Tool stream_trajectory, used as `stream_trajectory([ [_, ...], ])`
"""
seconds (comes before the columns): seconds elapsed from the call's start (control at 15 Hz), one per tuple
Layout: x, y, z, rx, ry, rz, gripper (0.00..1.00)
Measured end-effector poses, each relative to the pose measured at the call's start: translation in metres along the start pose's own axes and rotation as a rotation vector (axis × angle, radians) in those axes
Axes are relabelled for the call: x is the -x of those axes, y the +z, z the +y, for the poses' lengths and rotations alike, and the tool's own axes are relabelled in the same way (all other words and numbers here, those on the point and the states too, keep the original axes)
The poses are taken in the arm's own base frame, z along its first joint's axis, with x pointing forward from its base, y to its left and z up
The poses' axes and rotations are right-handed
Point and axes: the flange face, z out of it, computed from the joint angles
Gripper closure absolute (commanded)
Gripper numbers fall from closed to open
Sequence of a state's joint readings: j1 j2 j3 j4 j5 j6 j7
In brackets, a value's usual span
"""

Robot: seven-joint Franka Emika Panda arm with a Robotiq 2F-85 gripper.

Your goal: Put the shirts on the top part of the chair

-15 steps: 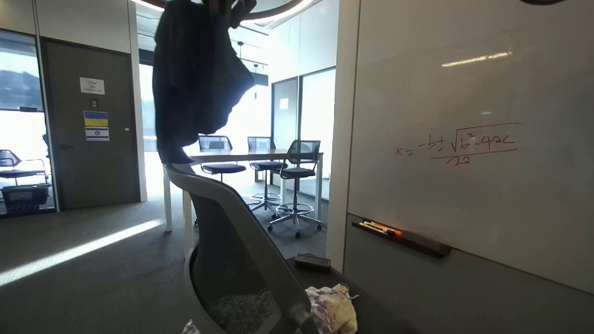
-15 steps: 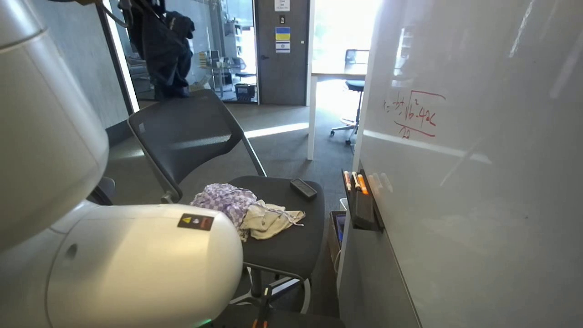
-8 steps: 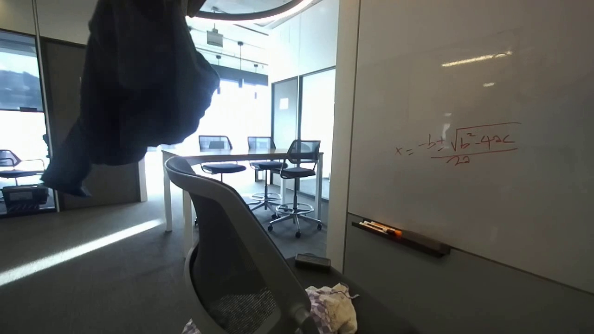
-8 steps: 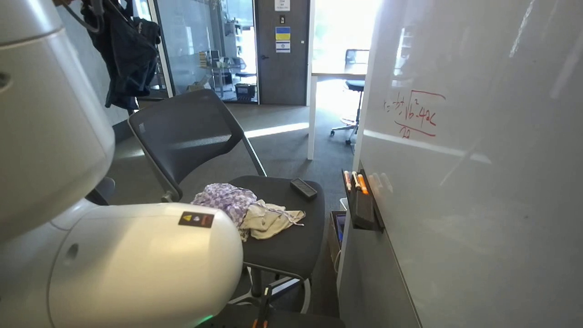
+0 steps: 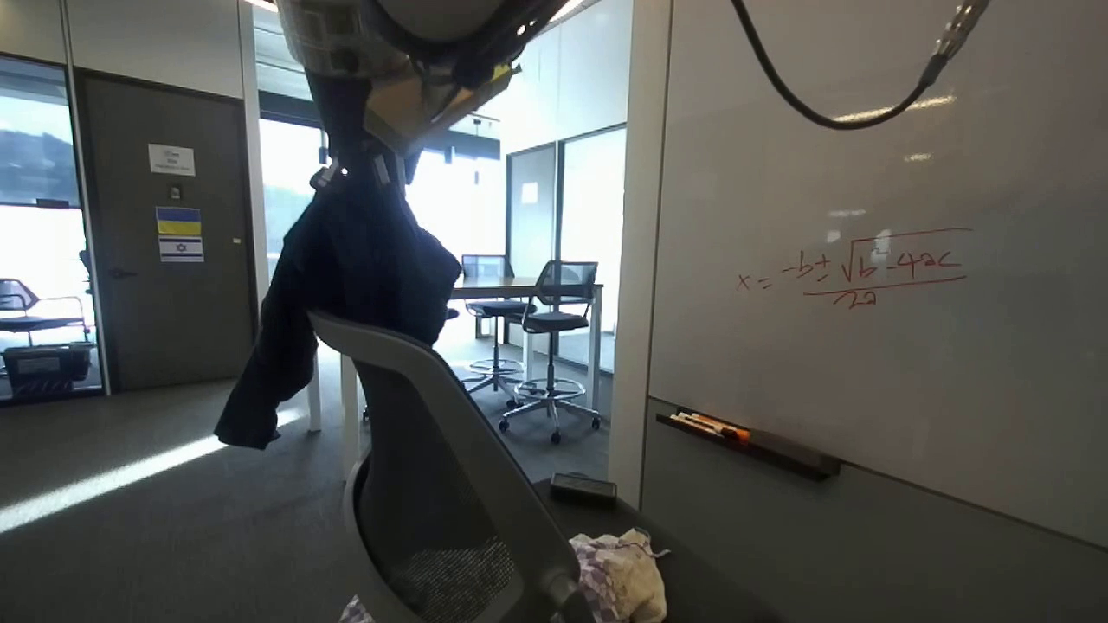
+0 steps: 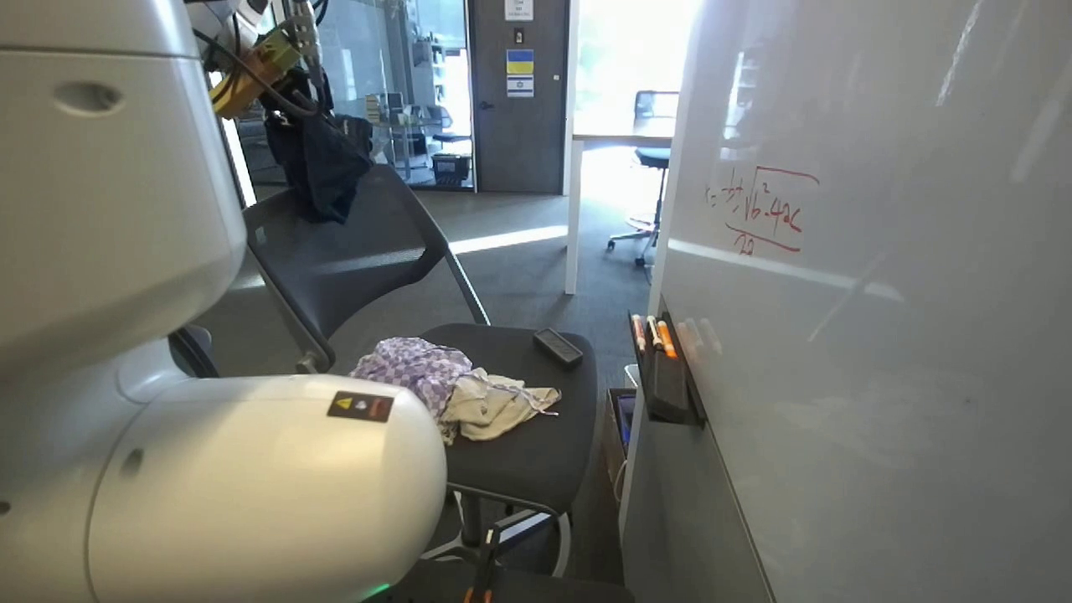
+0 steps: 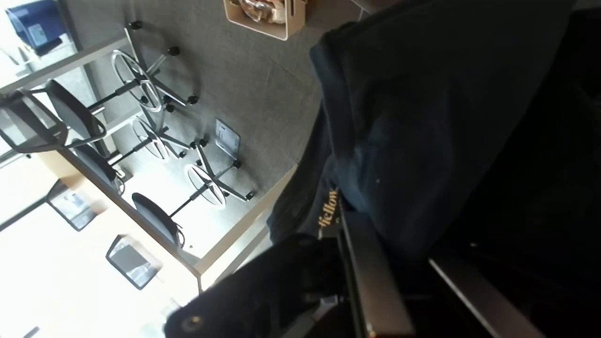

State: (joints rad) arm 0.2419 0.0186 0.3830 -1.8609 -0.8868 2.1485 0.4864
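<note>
Shirt [image 5: 351, 268], dark, pinched in my tool [image 7: 389, 240], hangs by the top of the chair [image 5: 433, 467]; farther right, more clothes [image 6: 455, 389] lie on its seat [image 6: 540, 456]. I guess it's hanging-up time; next, lower the shirt over, let go.

rounded white arm [image 6: 268, 486], dark warning label [image 6: 360, 407], black cable [image 5: 848, 125]

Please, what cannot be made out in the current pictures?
Rest of the lettering on the dark shirt: wrist view, hidden by a fold.
Lower part of the purple checkered cloth: in an exterior view, behind the robot arm.
Text on the door notice: in an exterior view, too small.
</note>
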Motion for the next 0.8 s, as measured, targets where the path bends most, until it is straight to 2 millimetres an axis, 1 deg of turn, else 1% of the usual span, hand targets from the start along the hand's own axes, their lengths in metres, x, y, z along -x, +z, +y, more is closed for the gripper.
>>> stream_trajectory([
  [0.07, 0.003, 0.006, -0.003, 0.017, -0.019, -0.014, 0.96],
  [0.13, 0.006, 0.011, -0.006, 0.023, -0.038, -0.029, 0.66],
  [0.2, 0.009, 0.014, -0.009, 0.025, -0.058, -0.042, 0.64],
  [0.4, 0.016, 0.021, -0.015, 0.025, -0.107, -0.067, 0.43],
  [0.47, 0.018, 0.025, -0.015, 0.026, -0.121, -0.075, 0.34],
  [0.6, 0.022, 0.033, -0.011, 0.019, -0.147, -0.095, 0.21],
  [0.67, 0.024, 0.037, -0.007, 0.012, -0.157, -0.107, 0.12],
  [0.8, 0.028, 0.045, 0.002, -0.014, -0.164, -0.135, 0.0],
])
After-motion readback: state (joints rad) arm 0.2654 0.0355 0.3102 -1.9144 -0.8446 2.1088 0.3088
